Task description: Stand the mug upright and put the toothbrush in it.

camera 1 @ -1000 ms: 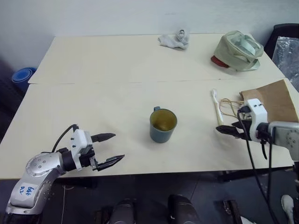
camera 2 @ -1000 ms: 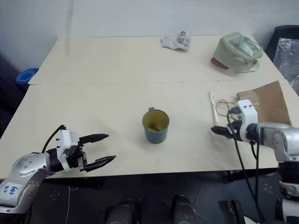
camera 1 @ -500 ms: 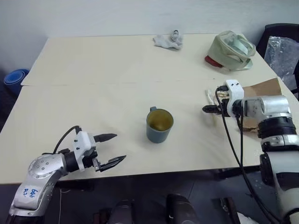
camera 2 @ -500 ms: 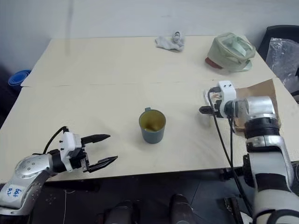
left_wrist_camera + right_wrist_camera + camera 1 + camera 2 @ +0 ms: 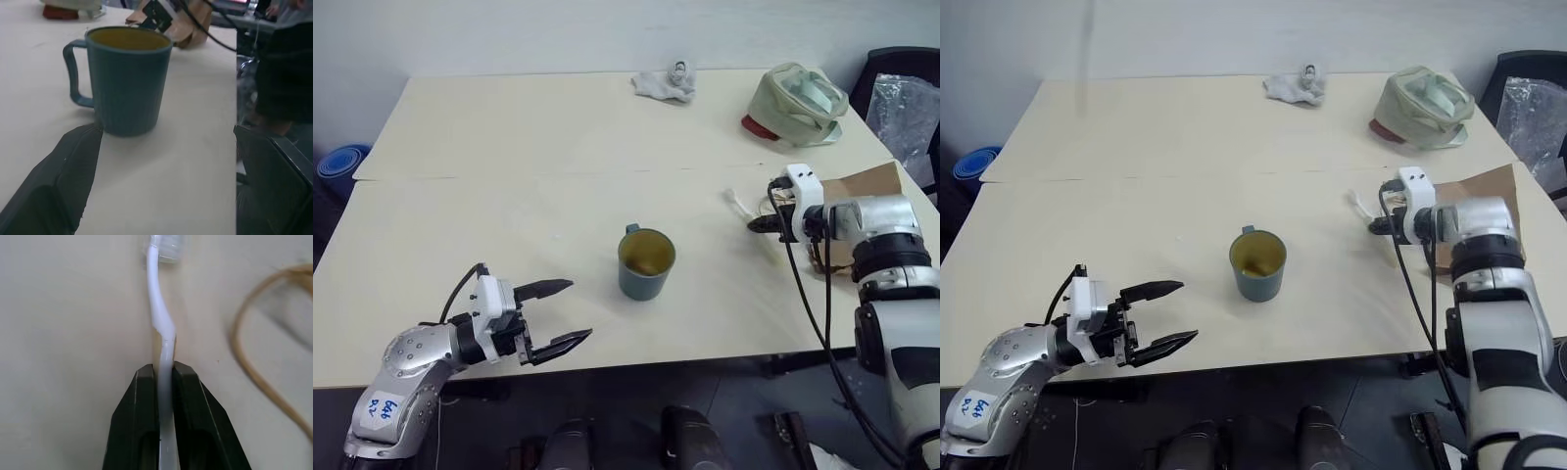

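Observation:
The teal-blue mug stands upright in the middle of the table, its yellowish inside showing; the left wrist view has it close ahead, handle to one side. My left gripper hangs open near the table's front edge, left of the mug and apart from it. At the right, the white toothbrush is clamped by its handle in my right gripper, which is shut on it. Its bristled head points away toward the table's far side, close over the tabletop.
A brown paper bag with cord handles lies right beside the right gripper. At the far edge sit a pale green cap and a crumpled grey cloth. A rolled-up blue mat stands off the table at the left.
My right gripper moved a short way to the toothbrush and shut on its handle. The left gripper shifted slightly right, still open. The camera also shifted.

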Controlling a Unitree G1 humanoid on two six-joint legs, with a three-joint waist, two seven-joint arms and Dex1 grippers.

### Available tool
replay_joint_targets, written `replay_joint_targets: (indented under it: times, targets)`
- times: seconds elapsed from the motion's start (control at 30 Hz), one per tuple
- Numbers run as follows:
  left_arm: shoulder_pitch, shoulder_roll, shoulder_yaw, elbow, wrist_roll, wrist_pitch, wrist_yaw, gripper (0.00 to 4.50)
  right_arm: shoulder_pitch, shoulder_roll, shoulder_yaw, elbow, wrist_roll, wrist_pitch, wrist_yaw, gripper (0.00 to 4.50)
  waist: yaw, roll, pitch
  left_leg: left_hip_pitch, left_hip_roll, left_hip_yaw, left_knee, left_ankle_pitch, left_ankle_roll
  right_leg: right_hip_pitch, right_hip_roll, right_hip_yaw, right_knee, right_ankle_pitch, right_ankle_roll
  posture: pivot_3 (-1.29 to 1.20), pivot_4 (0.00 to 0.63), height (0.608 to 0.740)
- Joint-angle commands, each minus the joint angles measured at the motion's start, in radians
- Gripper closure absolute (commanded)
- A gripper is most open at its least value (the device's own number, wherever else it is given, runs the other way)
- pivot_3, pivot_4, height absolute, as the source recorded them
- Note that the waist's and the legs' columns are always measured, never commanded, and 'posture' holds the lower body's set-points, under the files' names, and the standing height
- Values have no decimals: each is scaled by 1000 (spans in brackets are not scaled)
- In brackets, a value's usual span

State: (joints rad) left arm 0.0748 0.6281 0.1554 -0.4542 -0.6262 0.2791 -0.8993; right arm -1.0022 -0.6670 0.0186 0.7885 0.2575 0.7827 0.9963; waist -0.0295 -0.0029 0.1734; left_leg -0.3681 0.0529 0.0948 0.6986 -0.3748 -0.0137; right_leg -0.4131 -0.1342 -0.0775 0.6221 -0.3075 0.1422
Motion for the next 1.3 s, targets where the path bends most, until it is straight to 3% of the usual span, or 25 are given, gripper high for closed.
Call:
replay_joint_targets:
  times: [0.03, 0.1, 0.2, 0.33, 0.4, 0.53, 0.77, 1.03, 1.13, 1.23, 1.3]
  targets:
    - [-7, -4, 46, -63, -86, 42, 26, 0, 131, -28, -196, -347, 270, -80, 294, 4443, 1, 2, 1, 0, 0, 0, 0, 0, 0, 0, 0, 0, 0, 0, 0, 0, 150, 740]
    - [-2, -6, 59, -70, -105, 47, 28, 0, 213, -6, -281, -518, 405, -9, 317, 4443, 7, 3, 2, -1, 0, -2, -1, 0, 0, -1, 0, -1, 0, 0, 0, 0, 150, 740]
    - [1, -6, 69, -71, -113, 55, 32, 0, 283, 86, -331, -730, 538, 36, 223, 4443, 6, 3, 2, -1, 0, -3, 0, 0, 0, 0, 0, -2, 2, 1, 2, 0, 150, 740]
    - [-42, -39, 61, -48, -93, 41, 78, 0, 359, 295, -263, -943, 513, -176, 120, 4443, 1, 3, 2, 1, 0, -2, 1, 0, -1, 0, 0, 0, 2, 1, 1, 0, 150, 740]
    - [-68, -52, 50, -30, -69, 33, 88, 0, 400, 410, -200, -946, 430, -350, 99, 4443, 1, 3, 2, 1, 0, -2, 1, 1, -2, 0, 1, 0, 3, 1, 1, 0, 150, 740]
    - [-94, -52, 43, -15, -42, 28, 86, 0, 426, 491, -142, -852, 326, -580, 108, 4443, 5, 3, 2, 0, -2, -4, 0, 1, -2, 0, 0, 0, 4, 1, 2, 0, 150, 740]
    - [-101, -41, 64, -3, -28, 27, 80, 0, 452, 463, -106, -705, 303, -685, 196, 4443, -2, 2, 1, 1, -2, -4, 0, 1, -2, 0, 1, -1, 4, 1, 2, 0, 150, 740]
    - [-39, -14, 96, 82, 87, -99, 40, 0, 450, 375, -143, -694, 296, -793, 244, 1874, -1, 2, 2, 1, -2, -4, 0, 1, -2, 0, 1, -1, 4, 1, 2, 0, 150, 740]
    - [2, -10, 117, 106, 132, -189, 15, 0, 455, 281, -178, -652, 287, -835, 278, 1047, 3, 2, 2, 1, -2, -3, 0, 1, -2, 0, 0, -1, 3, 1, 2, 0, 150, 740]
    - [61, 15, 148, 155, 229, -272, 28, 0, 496, 136, -198, -553, 247, -914, 400, 70, 6, 2, 2, 0, -2, -4, 0, 1, -2, 0, 0, -1, 2, 1, 2, 0, 150, 740]
    - [104, 34, 169, 182, 297, -311, 45, 0, 522, 46, -201, -462, 209, -996, 499, 26, 6, 2, 2, 0, -2, -3, 0, 1, -2, 1, 0, -1, 0, 1, 2, 0, 150, 740]
